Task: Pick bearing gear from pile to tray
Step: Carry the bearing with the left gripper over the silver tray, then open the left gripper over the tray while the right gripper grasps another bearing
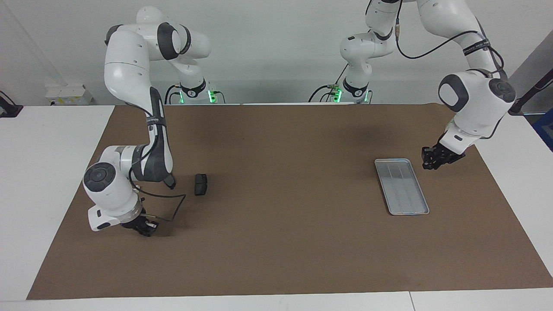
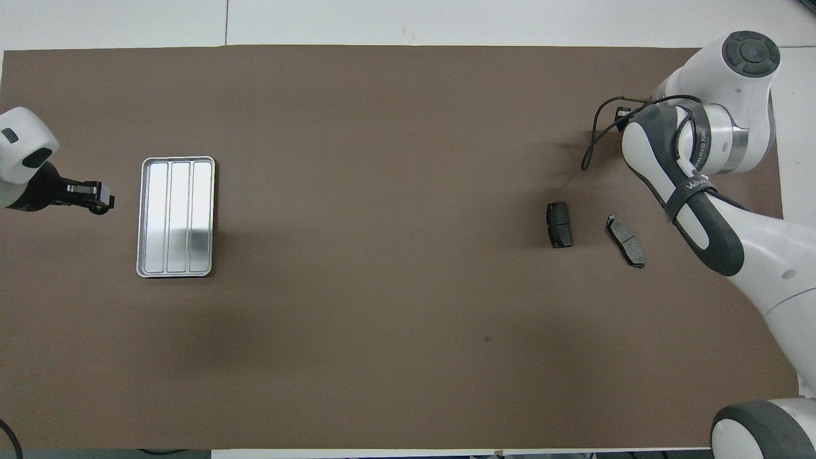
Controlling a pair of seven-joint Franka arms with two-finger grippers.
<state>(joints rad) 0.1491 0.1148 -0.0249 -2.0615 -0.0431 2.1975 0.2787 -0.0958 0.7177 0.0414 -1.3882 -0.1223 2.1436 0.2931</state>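
Note:
The silver tray [image 1: 402,186] lies empty on the brown mat toward the left arm's end; it also shows in the overhead view [image 2: 176,217]. My left gripper [image 1: 433,158] hangs low over the mat just beside the tray [image 2: 95,201]. Two dark grey brake pads [image 2: 559,224] [image 2: 626,240] lie toward the right arm's end; one brake pad [image 1: 201,184] is partly hidden by the right arm in the facing view. My right gripper [image 1: 145,227] is down at the mat, apart from the pads, and its wrist hides it in the overhead view. No bearing gear, white arc or black round pieces are in view.
The brown mat [image 1: 281,216] covers most of the white table. A black cable [image 1: 173,203] loops from the right wrist over the mat beside the nearer pad. The right arm's forearm [image 2: 701,217] reaches over the mat next to the pads.

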